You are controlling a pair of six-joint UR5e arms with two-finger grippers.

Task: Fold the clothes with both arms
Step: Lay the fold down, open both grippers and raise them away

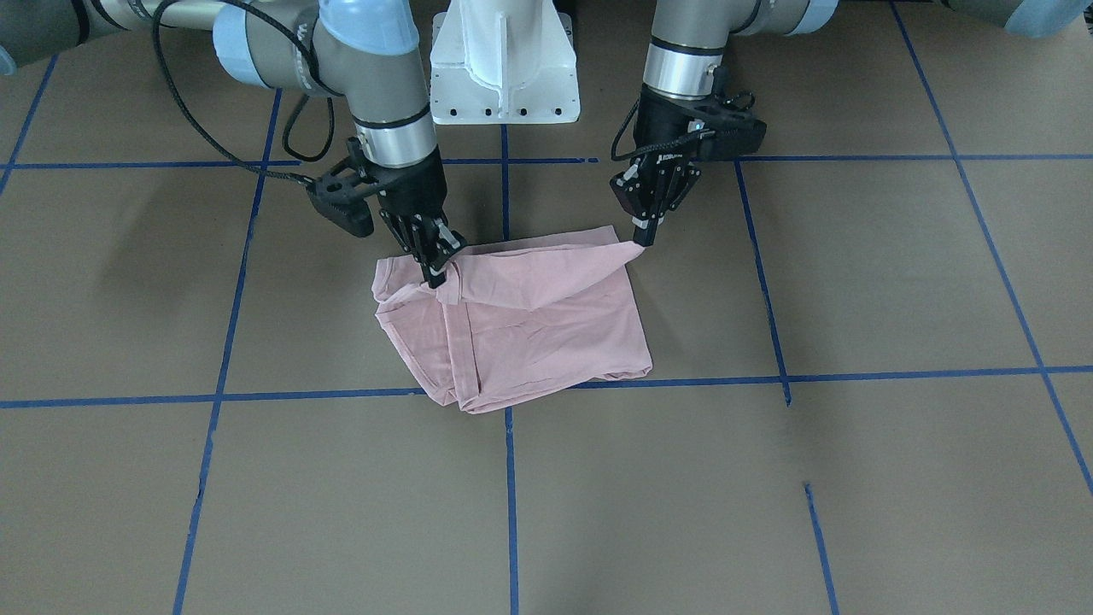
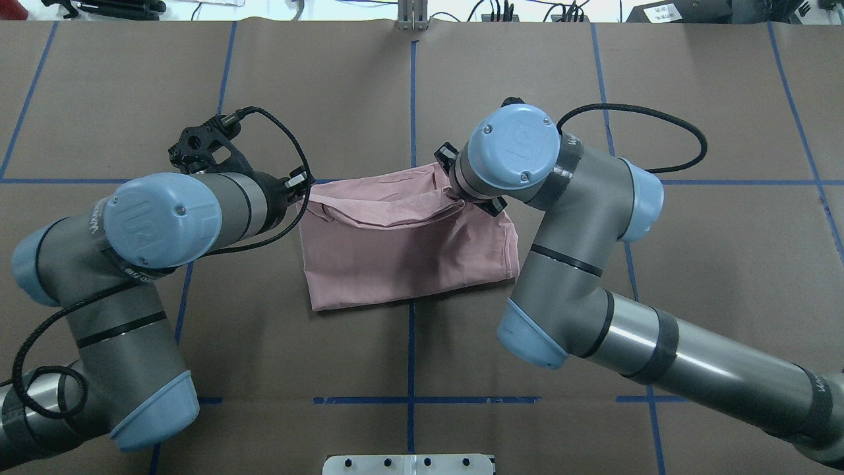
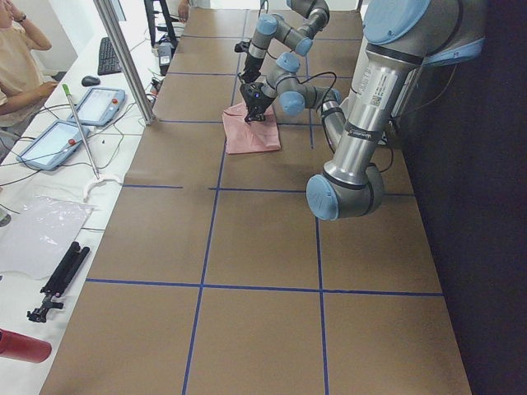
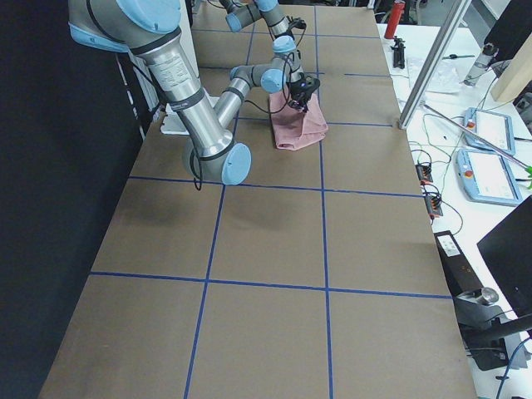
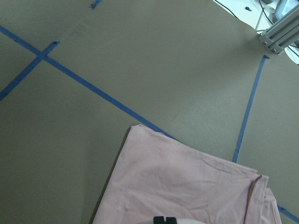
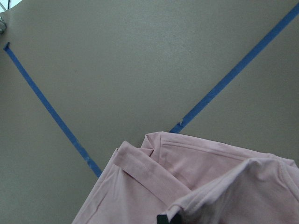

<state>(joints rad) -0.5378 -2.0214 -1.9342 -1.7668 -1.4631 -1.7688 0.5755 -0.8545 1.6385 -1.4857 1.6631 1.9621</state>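
The left claw [image 1: 646, 232] is pinched tight, its two fingertips meeting on one corner of the shirt [image 1: 546, 333]. That corner is lifted off the table [image 1: 854, 282]. It sits out from the white base [image 1: 504, 68], a little to the robot's left of it. The right claw [image 1: 437, 263] is also closed, with a bunch of pink cloth gathered between its fingers. It is about as far out from the base as the left claw, a little to the robot's right.

Between the two claws an edge of the shirt is raised and pulled into a fairly taut band. The cloth hangs from this band down to the part that lies flat. The rest of the shirt rests on the table straight out from the base, folded into a rough rectangle with its plain pink side up. A narrower folded strip with a hem shows along the side under the right claw.

The left arm [image 1: 683, 51] and the right arm [image 1: 376, 77] reach out from either side of the base, wrists pointing down at the shirt. Blue tape lines [image 1: 510, 495] cross the brown table. One of them runs out from the base and passes under the shirt.
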